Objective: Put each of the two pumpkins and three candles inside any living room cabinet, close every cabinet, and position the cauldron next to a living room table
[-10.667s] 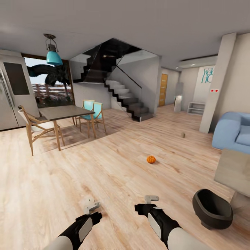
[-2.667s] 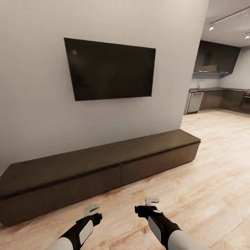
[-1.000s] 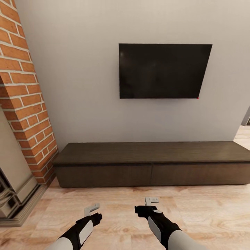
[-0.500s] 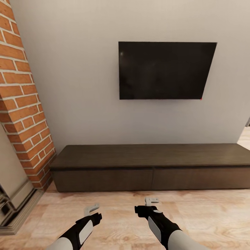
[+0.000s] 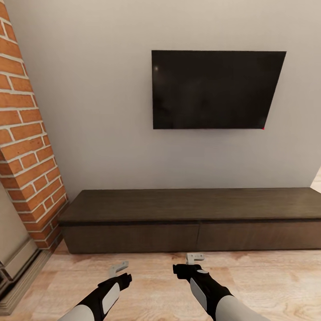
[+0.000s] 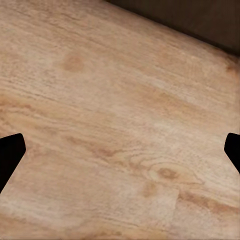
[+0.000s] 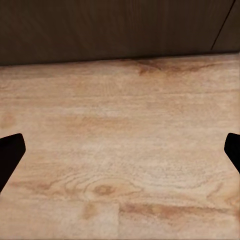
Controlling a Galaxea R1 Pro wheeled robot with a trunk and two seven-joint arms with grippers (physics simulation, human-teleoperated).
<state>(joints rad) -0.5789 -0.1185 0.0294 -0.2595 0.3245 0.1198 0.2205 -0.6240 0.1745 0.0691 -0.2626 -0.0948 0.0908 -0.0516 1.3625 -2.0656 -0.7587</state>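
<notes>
The long, low, dark-brown wooden cabinet (image 5: 191, 218) stands just ahead of both empty, spread pincers, left (image 5: 117, 269) and right (image 5: 195, 257). Its flat handleless drawer fronts look stiff and slippery; grip an edge or seam.

Grey wall (image 5: 102, 111); black television (image 5: 214, 89); brick column (image 5: 24, 133).

Cabinet (image 5: 191, 218) along wall, straight ahead, on floor (image 5: 276, 285). Television (image 5: 214, 89) on wall above cabinet. Brick column (image 5: 26, 147) left of cabinet. Left pincer (image 5: 118, 269) and right pincer (image 5: 195, 257) above floor, before cabinet front.
</notes>
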